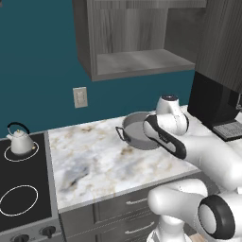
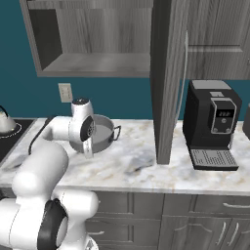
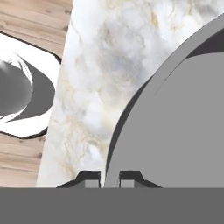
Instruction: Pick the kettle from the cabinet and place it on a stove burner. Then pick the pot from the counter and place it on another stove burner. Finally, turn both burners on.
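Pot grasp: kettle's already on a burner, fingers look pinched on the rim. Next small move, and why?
Probably a short straight lift. In the hand view the gripper straddles the pot rim with its jaws shut on the wall, and the pot sits on the counter. The kettle already stands on its ring, so raising the pot clear of the marble comes before carrying it towards a free burner.

The white arm (image 1: 189, 142) reaches forward and bends down at the wrist, its gripper (image 3: 109, 178) pinched nearly closed, fingertips (image 3: 91, 179) close together.
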Controlling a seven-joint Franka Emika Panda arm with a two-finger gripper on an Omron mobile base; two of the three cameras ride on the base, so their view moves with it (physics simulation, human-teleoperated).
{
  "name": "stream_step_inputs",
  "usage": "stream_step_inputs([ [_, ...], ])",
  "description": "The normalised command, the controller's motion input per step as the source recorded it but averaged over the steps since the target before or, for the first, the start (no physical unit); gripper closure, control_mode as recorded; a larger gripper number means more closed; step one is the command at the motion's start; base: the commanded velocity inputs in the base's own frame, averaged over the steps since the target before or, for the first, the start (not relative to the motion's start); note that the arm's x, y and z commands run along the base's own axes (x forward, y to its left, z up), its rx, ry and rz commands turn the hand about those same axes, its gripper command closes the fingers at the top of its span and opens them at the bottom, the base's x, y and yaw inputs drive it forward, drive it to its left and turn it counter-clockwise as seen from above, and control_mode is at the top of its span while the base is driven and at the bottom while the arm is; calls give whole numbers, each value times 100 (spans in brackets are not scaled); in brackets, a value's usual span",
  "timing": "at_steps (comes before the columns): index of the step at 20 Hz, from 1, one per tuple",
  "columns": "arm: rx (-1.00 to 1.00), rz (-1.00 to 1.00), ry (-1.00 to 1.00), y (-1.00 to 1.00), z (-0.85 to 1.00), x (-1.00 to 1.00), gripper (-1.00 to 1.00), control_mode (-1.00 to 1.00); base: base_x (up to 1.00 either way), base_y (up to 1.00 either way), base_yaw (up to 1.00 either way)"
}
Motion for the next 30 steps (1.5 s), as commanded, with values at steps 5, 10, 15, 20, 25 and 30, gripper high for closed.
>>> stream_step_inputs([
  [5, -2, 0, 0, 0, 21, -34, 100, -100, 0, 0, 0],
  [10, -2, 0, -1, 0, 25, -33, 100, -100, 0, 0, 0],
  [15, 0, 0, -2, 0, 23, -25, 100, -100, 0, 0, 0],
  [20, 0, 0, -3, 0, 41, -20, 100, -100, 0, 0, 0],
  [25, 0, 0, -3, 0, 45, -23, 100, -100, 0, 0, 0],
  [30, 0, 0, -1, 0, 40, -20, 100, -100, 0, 0, 0],
])
